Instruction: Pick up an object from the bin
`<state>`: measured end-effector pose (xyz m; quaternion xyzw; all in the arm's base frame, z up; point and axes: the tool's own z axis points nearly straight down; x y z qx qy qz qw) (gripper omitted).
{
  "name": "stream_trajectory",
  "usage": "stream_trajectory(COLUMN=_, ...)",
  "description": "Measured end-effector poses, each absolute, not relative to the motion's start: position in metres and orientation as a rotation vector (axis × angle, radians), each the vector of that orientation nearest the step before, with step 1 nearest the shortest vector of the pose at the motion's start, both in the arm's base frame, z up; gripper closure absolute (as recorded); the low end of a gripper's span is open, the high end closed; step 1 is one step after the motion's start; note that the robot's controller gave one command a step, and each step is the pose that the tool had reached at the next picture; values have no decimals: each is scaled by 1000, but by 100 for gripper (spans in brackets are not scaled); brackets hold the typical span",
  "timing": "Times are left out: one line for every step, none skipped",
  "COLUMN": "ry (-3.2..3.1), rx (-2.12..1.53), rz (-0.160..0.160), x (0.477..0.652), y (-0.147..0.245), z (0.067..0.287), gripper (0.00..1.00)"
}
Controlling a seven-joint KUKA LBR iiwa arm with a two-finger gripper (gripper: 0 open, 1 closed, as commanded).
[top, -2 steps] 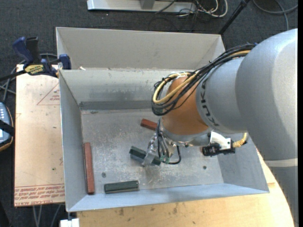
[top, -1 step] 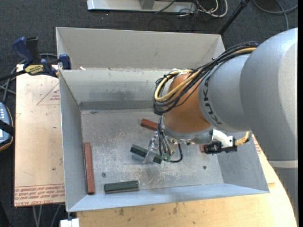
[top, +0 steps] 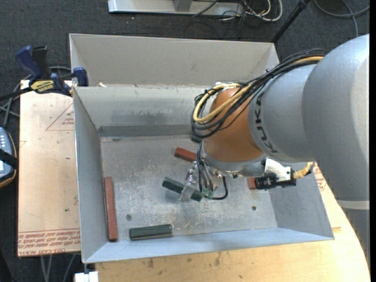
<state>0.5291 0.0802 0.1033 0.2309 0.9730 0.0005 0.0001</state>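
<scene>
Bin: grey metal bin [top: 88, 157] with a scuffed floor and a few loose things lying well apart.
Arm: comes in from the right of the frame, with an orange cover [top: 232, 128] at the wrist and cables looped over it.
Gripper: the gripper [top: 194, 188] is low over the floor, just below the centre of the frame.
Gripper state: cannot tell. From this angle the tip is a small tangle of metal and wire, and how wide it stands is not readable.
Nearest thing: small dark green block [top: 172, 185], lying flat just left of the gripper. Its right end meets the tip or possibly runs under it; the view is poor there.
Held or not: nothing shows plainly in the grip, so I would not call the block held.
Others: reddish-brown block [top: 184, 153] just above the gripper; long red-brown stick [top: 110, 209] along the left wall; dark bar [top: 151, 232] near the lower edge; small red piece [top: 252, 183] to the right, partly under the arm.
Handling (judged): the green block looks stiff, light and hard-edged, not fragile. It would likely skid on bare metal if nudged.
Hold point (judged): across its narrow width, near the middle of its length.
Offset (judged): most of the block lies left of the tip, so a small shift left would centre the gripper on it.
Risk (judged): a closure at the block's end could pivot it away.
</scene>
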Motion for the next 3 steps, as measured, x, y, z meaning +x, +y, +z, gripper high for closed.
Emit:
stream_trajectory(ry=3060, rx=725, rz=0, x=528, y=80, z=114, gripper=100)
stream_trajectory(ry=3058, rx=724, rz=1, x=529, y=80, z=128, gripper=100)
stream_trajectory(ry=3056, rx=723, rz=2, x=529, y=80, z=138, gripper=100)
